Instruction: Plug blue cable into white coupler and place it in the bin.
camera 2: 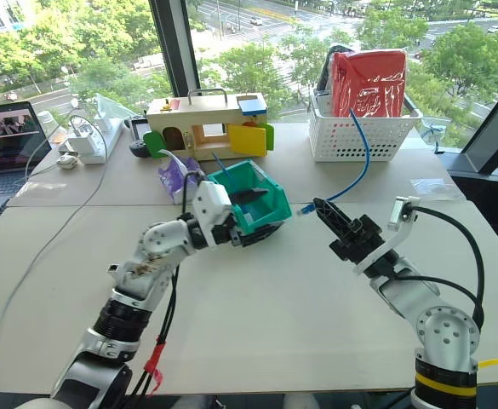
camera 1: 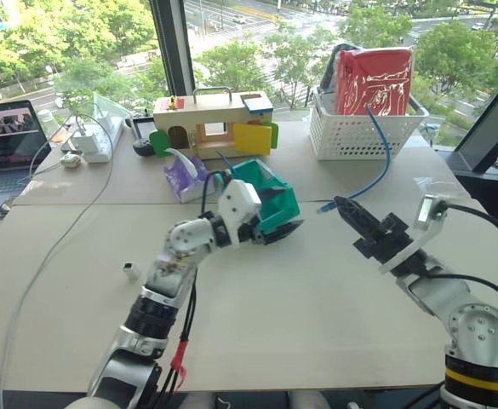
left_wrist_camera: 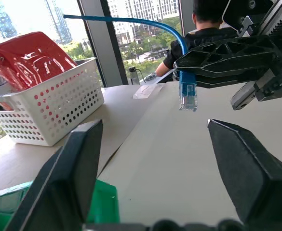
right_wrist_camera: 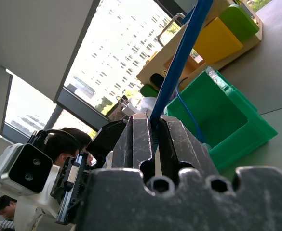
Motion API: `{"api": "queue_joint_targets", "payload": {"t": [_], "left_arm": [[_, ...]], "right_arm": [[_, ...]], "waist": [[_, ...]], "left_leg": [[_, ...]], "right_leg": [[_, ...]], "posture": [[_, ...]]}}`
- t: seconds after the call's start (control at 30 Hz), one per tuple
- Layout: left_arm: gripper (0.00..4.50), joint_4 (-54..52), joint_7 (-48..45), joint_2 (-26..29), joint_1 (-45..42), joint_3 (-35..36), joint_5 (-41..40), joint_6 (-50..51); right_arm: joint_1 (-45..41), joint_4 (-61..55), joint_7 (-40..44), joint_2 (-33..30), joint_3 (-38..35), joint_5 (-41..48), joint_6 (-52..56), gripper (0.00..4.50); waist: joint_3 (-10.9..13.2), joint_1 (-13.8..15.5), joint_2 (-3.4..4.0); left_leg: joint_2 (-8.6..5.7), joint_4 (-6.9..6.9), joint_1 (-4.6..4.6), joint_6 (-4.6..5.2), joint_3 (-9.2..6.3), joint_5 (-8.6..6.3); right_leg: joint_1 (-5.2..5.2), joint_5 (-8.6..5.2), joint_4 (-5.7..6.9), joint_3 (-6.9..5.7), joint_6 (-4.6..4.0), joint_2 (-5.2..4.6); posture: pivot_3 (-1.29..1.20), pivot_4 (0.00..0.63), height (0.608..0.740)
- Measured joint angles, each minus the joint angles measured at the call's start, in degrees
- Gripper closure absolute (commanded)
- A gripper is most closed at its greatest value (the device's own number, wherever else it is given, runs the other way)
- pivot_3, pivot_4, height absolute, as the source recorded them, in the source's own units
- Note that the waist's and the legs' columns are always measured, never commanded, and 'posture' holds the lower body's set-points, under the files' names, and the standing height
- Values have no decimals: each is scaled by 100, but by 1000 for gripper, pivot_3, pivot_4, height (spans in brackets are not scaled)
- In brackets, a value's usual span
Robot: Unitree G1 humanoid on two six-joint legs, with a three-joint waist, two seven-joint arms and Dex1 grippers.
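My right gripper [camera 1: 342, 207] is shut on the blue cable [camera 1: 386, 153] just behind its clear plug [left_wrist_camera: 187, 91], which hangs free above the table. From there the cable arcs back to the white basket. The teal-green bin [camera 1: 276, 189] sits mid-table, upright by my left gripper [camera 1: 284, 228]. That gripper stands open right at the bin's front, its fingers [left_wrist_camera: 78, 163] spread wide with nothing between them. The white coupler [camera 1: 130, 271] lies alone on the table, left of my left forearm and away from both grippers.
A white lattice basket [camera 1: 363, 128] holding a red bag stands at the back right. A wooden toy house [camera 1: 210, 119], a purple bag [camera 1: 183, 176], a power strip [camera 1: 91, 136] and a laptop [camera 1: 6, 141] line the back and left. A grey-white cord [camera 1: 53, 247] trails down the left side. A thin blue cord [right_wrist_camera: 189, 113] runs into the bin.
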Motion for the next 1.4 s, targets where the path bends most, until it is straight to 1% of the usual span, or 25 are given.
{"api": "queue_joint_targets", "payload": {"t": [0.07,0.13,0.2,0.33,0.4,0.53,0.7,0.87,1.03,1.23,1.4], "left_arm": [[28,407,-429,538,275,311,-17,-123],[28,839,-799,963,494,502,-4,-372],[28,1136,-1014,1094,635,637,-1,-560],[28,1514,-1302,1052,1196,703,-43,-781],[28,1533,-1448,959,1448,701,-111,-778],[28,1535,-1643,951,1750,700,-125,-787],[28,1866,-1573,936,1712,685,-35,-899],[28,2055,-1496,733,1502,439,134,-1041],[28,2264,-1476,685,1471,317,218,-1133],[28,2773,-1608,785,1363,303,349,-1292],[28,2853,-1699,896,1287,305,350,-1289]], "right_arm": [[-152,146,93,-10,121,-82,47,4500],[-309,239,222,-17,271,-196,147,4500],[-347,295,309,-22,322,-264,182,4500],[-428,374,390,-22,356,-295,229,4500],[-431,392,396,-22,357,-315,236,4500],[-430,393,405,-22,357,-342,249,4500],[-426,393,405,-21,355,-393,250,4500],[-426,389,403,-19,351,-400,250,4500],[-426,388,399,-19,347,-407,250,4500],[-426,388,398,-19,344,-435,250,4500],[-425,388,399,-19,344,-458,250,4500]], "waist": [[2,12,2],[2,25,3],[2,77,3],[2,82,3],[2,71,3],[2,61,3],[2,55,3],[2,50,3],[2,10,3],[2,19,3],[2,22,3]], "left_leg": [[1,0,-15,0,-1,1],[1,0,-16,-1,-1,1],[0,0,-18,-1,-1,0],[3,-2,-21,0,-1,0],[4,-2,-21,0,-1,0],[4,-2,-20,0,-1,0],[4,-2,-18,0,-1,0],[4,-2,-19,0,-1,0],[5,-2,-16,0,-1,0],[4,-2,-17,0,-1,0],[5,-2,-16,0,-2,0]], "right_leg": [[-16,0,7,-1,-1,0],[-16,0,6,-1,-1,0],[-13,0,1,-2,-1,-1],[-19,0,4,-2,-2,-1],[-21,0,5,-2,-2,0],[-21,1,9,-2,-2,0],[-21,1,11,-2,-3,0],[-21,1,12,-3,-3,0],[-23,1,16,-3,-3,0],[-23,1,17,-3,-3,1],[-23,1,17,-3,-3,1]], "posture": [[0,150,740],[0,150,740],[0,150,740],[0,150,740],[0,150,740],[0,150,740],[0,150,740],[0,150,740],[0,150,740],[0,150,740],[0,150,740]]}}
